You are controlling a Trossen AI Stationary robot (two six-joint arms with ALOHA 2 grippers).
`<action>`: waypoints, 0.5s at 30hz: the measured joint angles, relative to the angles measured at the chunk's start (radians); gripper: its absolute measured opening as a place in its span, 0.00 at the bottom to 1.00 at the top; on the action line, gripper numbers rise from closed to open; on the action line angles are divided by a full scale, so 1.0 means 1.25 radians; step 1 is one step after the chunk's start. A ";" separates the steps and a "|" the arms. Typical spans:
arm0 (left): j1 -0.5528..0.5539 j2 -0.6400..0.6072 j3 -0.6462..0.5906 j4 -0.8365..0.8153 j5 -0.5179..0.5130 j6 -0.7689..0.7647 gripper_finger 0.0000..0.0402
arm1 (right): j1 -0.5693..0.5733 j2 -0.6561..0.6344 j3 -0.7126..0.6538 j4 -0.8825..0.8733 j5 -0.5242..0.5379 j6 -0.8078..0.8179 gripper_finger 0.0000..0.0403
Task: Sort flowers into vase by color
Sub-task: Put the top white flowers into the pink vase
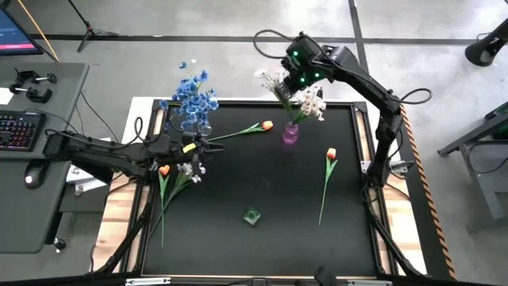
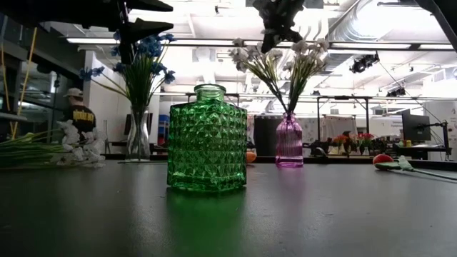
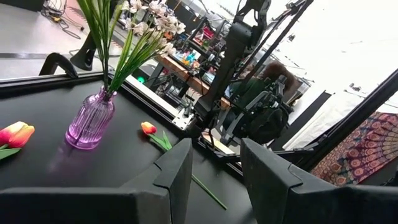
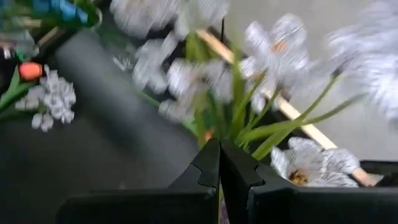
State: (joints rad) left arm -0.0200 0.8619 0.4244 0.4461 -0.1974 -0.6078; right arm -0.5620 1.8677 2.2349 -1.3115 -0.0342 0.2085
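Observation:
White flowers (image 1: 309,103) stand in a purple vase (image 1: 290,133) at the far middle of the table. My right gripper (image 4: 219,152) is shut and hangs among their blossoms, slanting down. Blue flowers (image 1: 192,97) fill a clear vase (image 2: 138,135) at the far left. My left gripper (image 3: 216,146) is level beside that vase, open with nothing between its fingers. An orange tulip (image 1: 164,169) and white blossoms (image 1: 189,168) lie on the table just near of it. Two more orange tulips (image 1: 266,125) (image 1: 331,153) lie flat on the table. My right gripper's shut fingertips (image 4: 211,155) stand among the white flowers' green stems (image 4: 245,118) and blossoms above the purple vase, coming from above at a slant. Whether they touch a stem or blossom I cannot tell.
An empty green glass vase (image 1: 252,215) stands near the table's front middle. The black table top (image 1: 262,183) has wooden borders along its left and right sides. A desk with a keyboard (image 1: 20,127) lies beyond the left edge.

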 joint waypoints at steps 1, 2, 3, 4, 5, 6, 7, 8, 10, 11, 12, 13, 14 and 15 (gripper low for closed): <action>0.000 0.000 0.000 0.000 0.000 0.000 0.30 | 0.006 0.000 0.000 -0.006 0.011 0.000 0.00; 0.000 0.000 0.000 0.000 0.000 0.000 0.30 | 0.012 0.000 0.000 -0.010 0.031 0.001 0.00; 0.000 0.000 0.000 0.000 0.000 0.000 0.30 | 0.017 0.000 0.000 -0.013 0.049 0.006 0.00; 0.000 0.000 0.000 0.000 0.000 0.000 0.30 | 0.020 0.000 0.000 -0.013 0.062 0.013 0.00; 0.000 0.000 0.000 0.000 0.000 -0.001 0.30 | 0.023 0.000 0.000 -0.013 0.068 0.014 0.00; 0.000 0.000 0.000 0.000 0.000 -0.002 0.30 | 0.026 -0.003 -0.001 -0.012 0.068 0.015 0.00; 0.000 0.000 0.000 0.000 0.000 -0.006 0.30 | 0.030 -0.007 -0.001 -0.008 0.068 0.015 0.00; 0.000 0.000 0.000 0.000 0.000 -0.007 0.30 | 0.033 -0.016 -0.001 0.004 0.069 0.015 0.00; 0.000 0.000 0.000 0.000 0.000 -0.007 0.30 | 0.042 -0.038 0.004 0.021 0.092 0.018 0.00; 0.000 0.000 0.000 0.000 0.000 -0.007 0.30 | 0.047 -0.052 0.008 0.026 0.119 0.020 0.00; 0.000 0.000 0.000 0.000 0.000 -0.007 0.30 | 0.053 -0.068 0.009 0.027 0.155 0.023 0.00; 0.000 0.000 0.000 0.000 0.000 -0.007 0.30 | 0.059 -0.083 0.009 0.021 0.190 0.027 0.00; 0.000 0.000 0.000 0.000 0.000 -0.007 0.30 | 0.065 -0.099 0.009 0.013 0.228 0.031 0.00; 0.000 0.000 0.000 0.000 0.000 -0.007 0.30 | 0.070 -0.112 0.009 0.005 0.258 0.035 0.00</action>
State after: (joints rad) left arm -0.0200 0.8619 0.4244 0.4461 -0.1974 -0.6167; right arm -0.4745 1.7280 2.2456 -1.3050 0.2884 0.2524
